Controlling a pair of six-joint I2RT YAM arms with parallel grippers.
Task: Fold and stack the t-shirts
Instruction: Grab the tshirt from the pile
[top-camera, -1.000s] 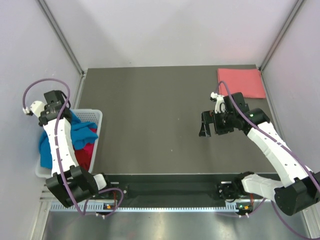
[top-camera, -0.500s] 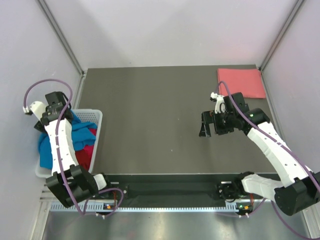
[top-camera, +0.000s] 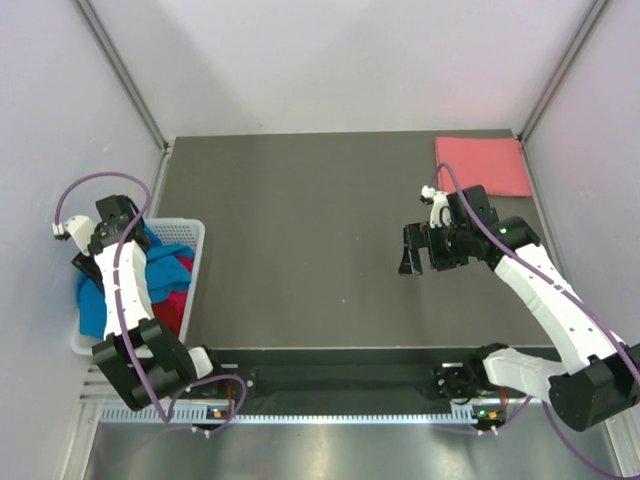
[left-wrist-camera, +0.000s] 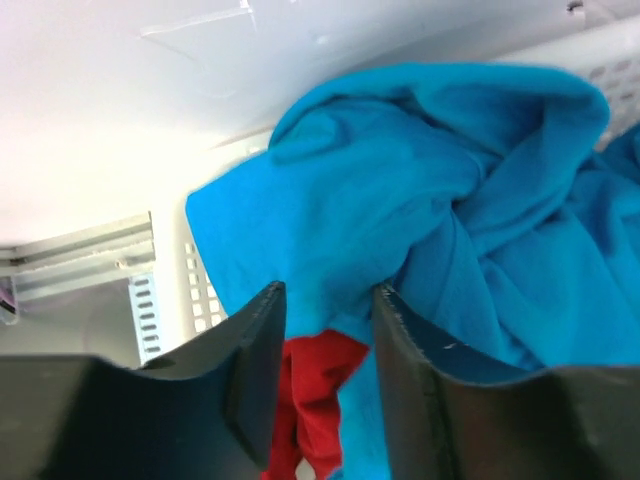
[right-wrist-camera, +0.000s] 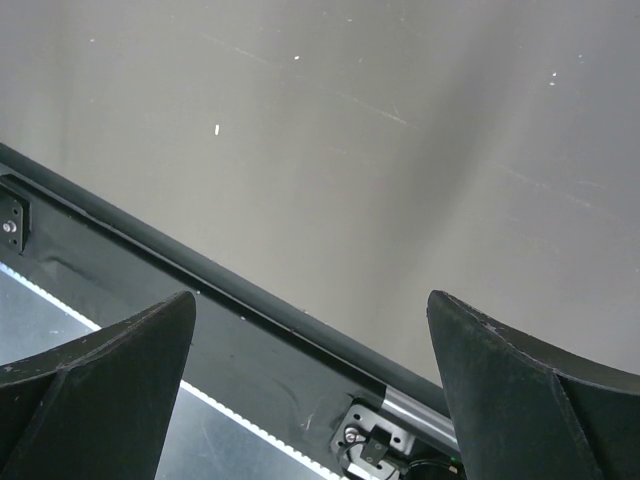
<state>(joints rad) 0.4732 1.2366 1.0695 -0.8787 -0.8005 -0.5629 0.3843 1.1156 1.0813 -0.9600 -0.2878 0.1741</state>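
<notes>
Left tool closing, jaws partly open at blue shirt atop red shirt in basket, 9 o'clock. Right tool released wide over counter; pink shirt folded flat, 1 o'clock corner.

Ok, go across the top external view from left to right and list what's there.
white basket with the blue t-shirt bunched inside → right gripper, open over bare table → salmon pink t-shirt, folded flat in the far right corner
</notes>
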